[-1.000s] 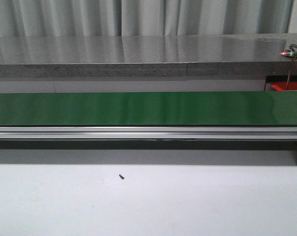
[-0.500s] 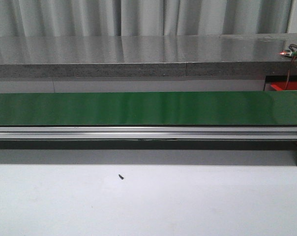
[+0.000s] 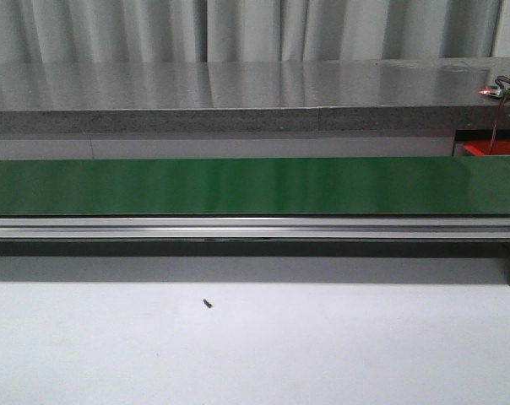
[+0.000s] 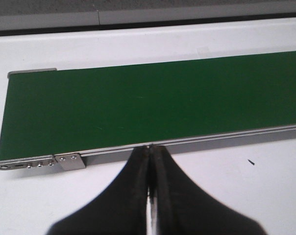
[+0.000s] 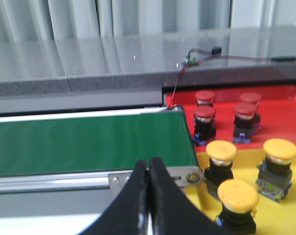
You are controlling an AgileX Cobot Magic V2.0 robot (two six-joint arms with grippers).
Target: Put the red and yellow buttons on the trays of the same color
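In the right wrist view several red buttons (image 5: 204, 117) stand on a red tray (image 5: 278, 128) and several yellow buttons (image 5: 221, 155) stand on a yellow tray (image 5: 280, 203), both past the end of the green conveyor belt (image 5: 89, 144). My right gripper (image 5: 148, 169) is shut and empty just in front of the belt's end bracket. My left gripper (image 4: 151, 149) is shut and empty at the near rail of the belt (image 4: 148, 103), close to its other end. The belt (image 3: 255, 186) is bare in the front view, where neither gripper shows.
A grey stone ledge (image 3: 238, 97) runs behind the belt. A small circuit board with wires (image 5: 192, 59) sits on it above the red tray. A tiny black speck (image 3: 208, 303) lies on the white table. The red tray's corner (image 3: 490, 149) shows far right.
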